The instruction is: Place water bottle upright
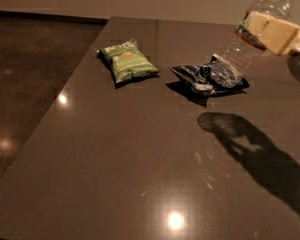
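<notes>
The water bottle [238, 55] is clear and ribbed, with a white cap at the top right and a red-edged label. It leans to the right, and its base is at or just above the dark blue snack bag [206, 77]. My gripper [271, 33] comes in from the right edge. Its pale yellow fingers [280, 35] are shut on the bottle around the label, just below the neck. Its shadow falls on the table in front of the bag.
A green snack bag [126, 60] lies to the left of the blue bag on the dark glossy table [140, 159]. The table's left edge runs diagonally, with dark floor beyond it. A wall stands behind the table.
</notes>
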Robot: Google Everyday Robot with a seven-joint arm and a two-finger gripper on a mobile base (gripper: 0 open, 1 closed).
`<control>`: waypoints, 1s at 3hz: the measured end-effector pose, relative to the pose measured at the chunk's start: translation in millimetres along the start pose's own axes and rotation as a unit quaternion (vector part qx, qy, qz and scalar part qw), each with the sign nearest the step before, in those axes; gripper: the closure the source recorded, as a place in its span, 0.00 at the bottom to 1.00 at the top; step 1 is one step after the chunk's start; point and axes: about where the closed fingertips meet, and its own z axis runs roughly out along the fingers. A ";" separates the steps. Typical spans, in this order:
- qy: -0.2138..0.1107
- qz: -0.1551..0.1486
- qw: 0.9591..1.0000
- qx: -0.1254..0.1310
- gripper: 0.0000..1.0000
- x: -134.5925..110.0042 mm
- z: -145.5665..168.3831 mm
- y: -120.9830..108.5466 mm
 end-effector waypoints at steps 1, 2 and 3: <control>0.019 -0.067 0.997 0.015 1.00 0.0 -20.9 -1.7; 0.022 -0.109 0.994 0.019 1.00 -1.4 -35.0 -2.7; 0.013 -0.130 0.991 0.016 1.00 -6.9 -44.4 -0.3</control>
